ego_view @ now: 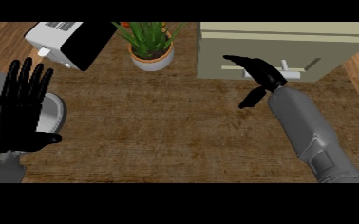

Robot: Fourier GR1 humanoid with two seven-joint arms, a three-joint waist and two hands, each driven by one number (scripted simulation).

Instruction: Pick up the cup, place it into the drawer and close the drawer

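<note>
Drawer unit [273,47], beige with a pale handle [284,69], sits at the counter's [168,123] far right. I see my right hand [261,74] with straight, released fingers reaching over its front beside the handle, thumb hanging below, grey forearm [312,133] trailing back. I cannot spot the cup. Far left of the drawer unit, my left hand [24,107] rests open, fingers up, over a grey bowl [52,114]. A potted plant [151,45] stands just left of the unit, a toaster oven [70,40] beyond.

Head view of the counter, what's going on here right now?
The right robot hand reaches with straight fingers to the front of the beige drawer unit, at its white handle; the drawer looks shut. No cup is visible. The left robot hand rests open at the left edge, over a grey plate.
</note>
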